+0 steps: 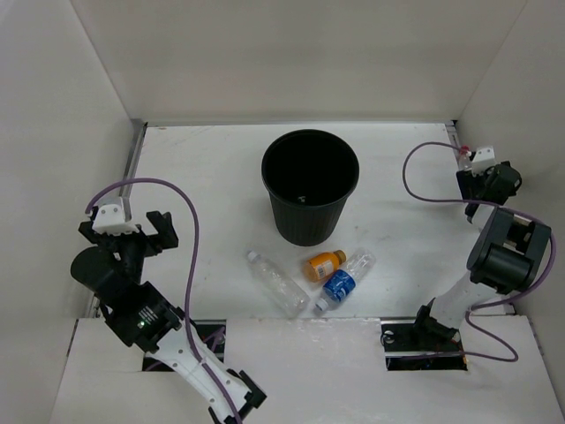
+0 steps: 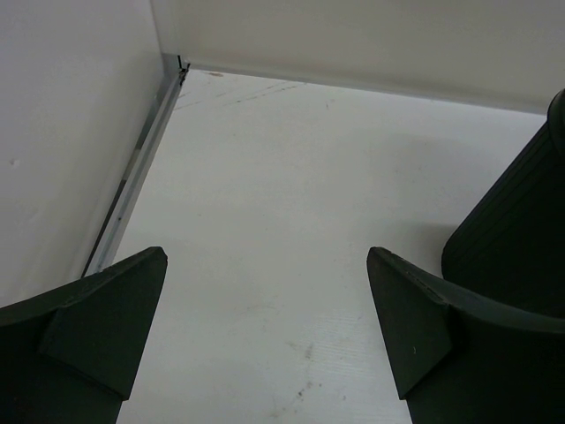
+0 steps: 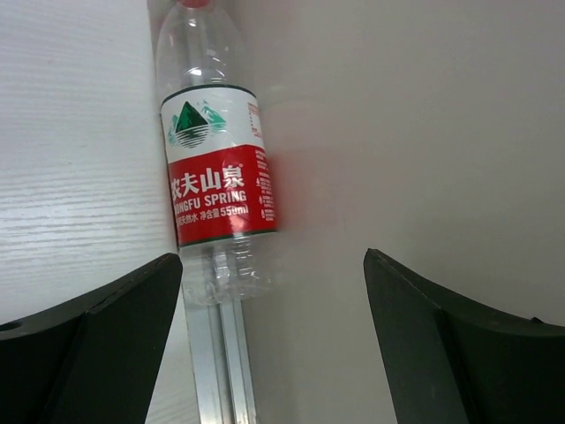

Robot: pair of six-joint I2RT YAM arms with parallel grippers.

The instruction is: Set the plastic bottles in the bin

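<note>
White table (image 1: 203, 168) bears black bin (image 1: 310, 190), three bottles (image 1: 324, 264) near it; both end effectors (image 2: 265, 265) (image 3: 272, 261) spread wide, holding nothing

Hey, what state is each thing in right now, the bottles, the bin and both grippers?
bin: upright, open top.
white-cap bottle: lying down, outside bin.
orange bottle: lying down, outside bin.
blue-label bottle: lying beside the orange bottle.
red-label bottle: lying along the rail, capped.
left gripper: open, empty.
right gripper: open, empty.
</note>
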